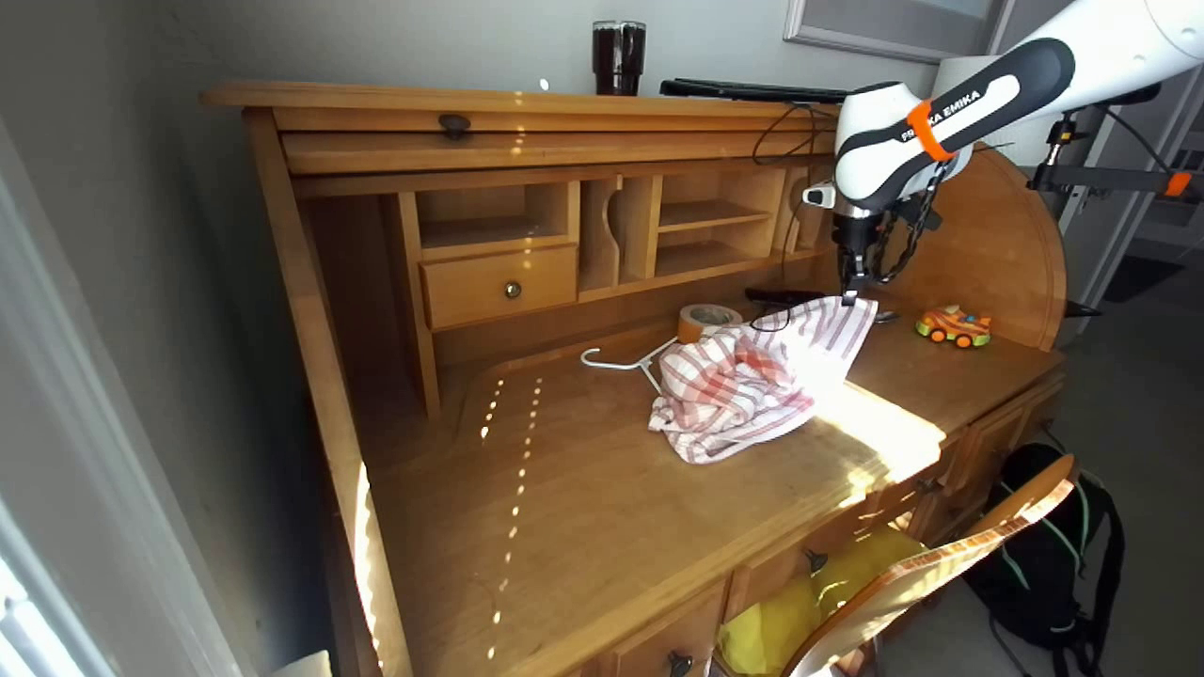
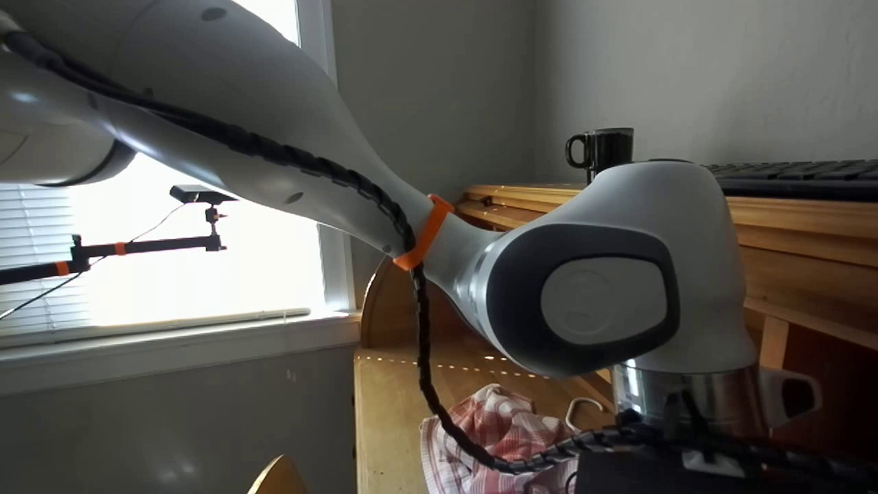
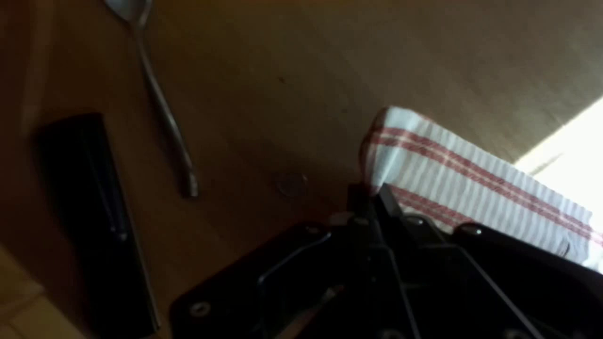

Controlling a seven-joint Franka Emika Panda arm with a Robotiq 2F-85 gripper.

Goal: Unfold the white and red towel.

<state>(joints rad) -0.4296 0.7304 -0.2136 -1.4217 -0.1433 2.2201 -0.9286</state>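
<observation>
The white and red towel (image 1: 720,390) lies bunched and wrinkled on the wooden desk, with one end stretched up toward my gripper. It also shows in an exterior view (image 2: 504,429), partly behind the arm's cable, and in the wrist view (image 3: 476,183). My gripper (image 1: 849,297) is shut on a corner of the towel and holds it somewhat above the desk. In the wrist view the fingertips (image 3: 372,192) pinch the cloth, and a striped flap hangs to the right. In an exterior view the arm hides the fingertips.
A tape roll (image 1: 698,322) and a white hanger (image 1: 613,365) touch or lie close behind the towel. An orange toy car (image 1: 954,326) stands right of the gripper. A spoon (image 3: 162,106) and a black object (image 3: 96,226) lie nearby. A chair (image 1: 941,555) stands in front.
</observation>
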